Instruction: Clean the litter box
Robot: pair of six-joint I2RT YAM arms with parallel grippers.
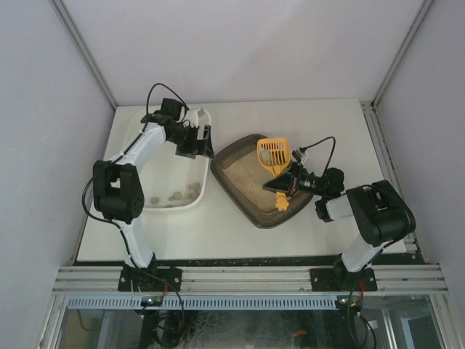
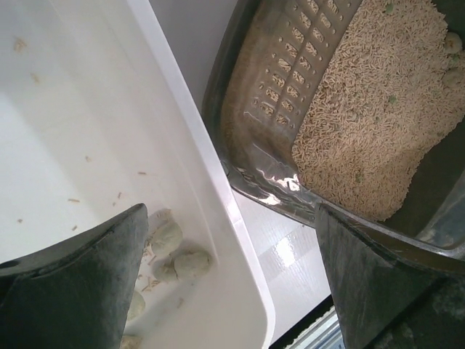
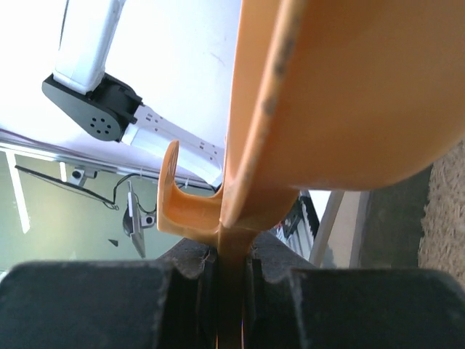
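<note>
Well, the right jaws are clenched on the handle of a yellow scoop. Its head juts out ahead of them, held over the litter box, with a pale clump or two lying in it. The litter box sits on the counter directly beneath those jaws, with beige litter spread across its floor. The left jaws hang released and wide, straddling the wall of a white tub. Under one side of them lie grey clumps, and under the other the box's rim.
</note>
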